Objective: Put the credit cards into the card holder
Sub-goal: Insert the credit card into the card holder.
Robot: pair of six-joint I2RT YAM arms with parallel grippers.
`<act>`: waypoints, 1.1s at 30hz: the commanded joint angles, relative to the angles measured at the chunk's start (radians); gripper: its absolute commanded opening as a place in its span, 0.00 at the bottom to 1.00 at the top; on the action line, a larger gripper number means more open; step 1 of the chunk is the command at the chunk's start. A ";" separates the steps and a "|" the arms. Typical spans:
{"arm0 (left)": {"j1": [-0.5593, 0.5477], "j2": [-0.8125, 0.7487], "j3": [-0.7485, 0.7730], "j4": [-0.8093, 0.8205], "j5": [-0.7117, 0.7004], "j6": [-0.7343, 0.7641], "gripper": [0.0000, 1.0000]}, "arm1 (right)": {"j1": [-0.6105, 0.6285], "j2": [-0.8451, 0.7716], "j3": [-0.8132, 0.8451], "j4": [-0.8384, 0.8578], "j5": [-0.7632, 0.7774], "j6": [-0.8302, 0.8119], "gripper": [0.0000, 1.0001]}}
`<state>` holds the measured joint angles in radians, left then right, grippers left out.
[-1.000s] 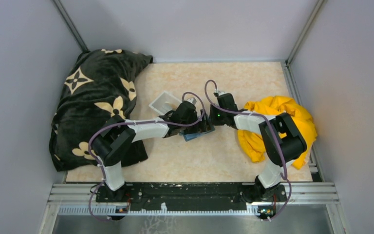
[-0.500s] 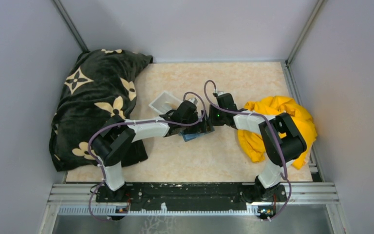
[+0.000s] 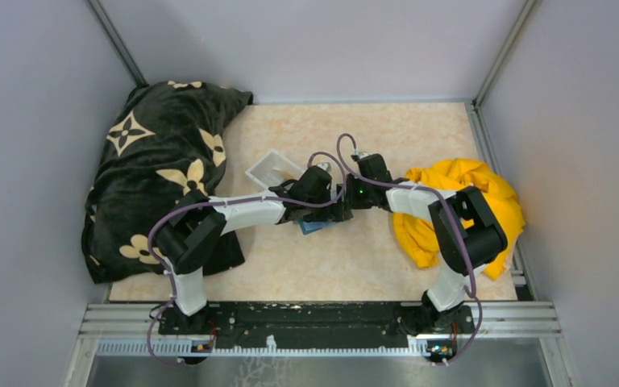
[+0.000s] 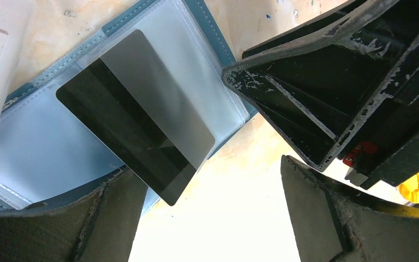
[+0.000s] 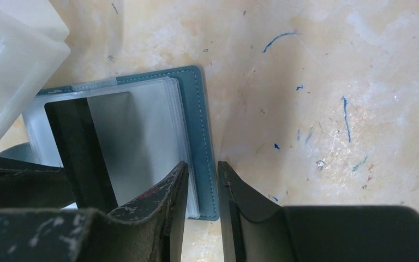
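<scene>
The card holder is a teal wallet lying open on the table, clear sleeves up; it also shows in the right wrist view and the top view. A grey credit card with a dark stripe lies on its sleeves, one corner past the wallet's edge; it also shows in the right wrist view. I cannot tell whether it sits inside a sleeve. My left gripper is open and empty just above the card. My right gripper is nearly shut, its tips straddling the wallet's right edge. Other cards are out of view.
A clear-white plastic tray stands just behind the wallet, close to the left gripper, and shows in the right wrist view. A black patterned blanket covers the left side. A yellow cloth lies on the right under the right arm.
My left gripper has shifted slightly to the right over the wallet, hiding more of it from above. The right gripper has barely moved.
</scene>
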<state>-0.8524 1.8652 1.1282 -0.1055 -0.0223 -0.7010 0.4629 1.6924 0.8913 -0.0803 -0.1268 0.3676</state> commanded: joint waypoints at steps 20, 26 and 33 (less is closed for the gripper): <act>0.012 0.178 -0.038 -0.215 -0.026 0.138 0.96 | 0.001 0.000 0.039 0.006 -0.017 -0.031 0.50; 0.012 0.173 -0.054 -0.208 -0.038 0.134 0.96 | -0.022 -0.083 0.010 0.014 0.028 -0.012 0.49; 0.013 0.173 -0.056 -0.203 -0.034 0.129 0.96 | -0.024 -0.125 -0.002 0.019 0.031 -0.004 0.49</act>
<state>-0.8566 1.9026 1.1614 -0.1452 0.0002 -0.5972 0.4431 1.6218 0.8948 -0.0849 -0.0967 0.3531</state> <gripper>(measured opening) 0.959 0.494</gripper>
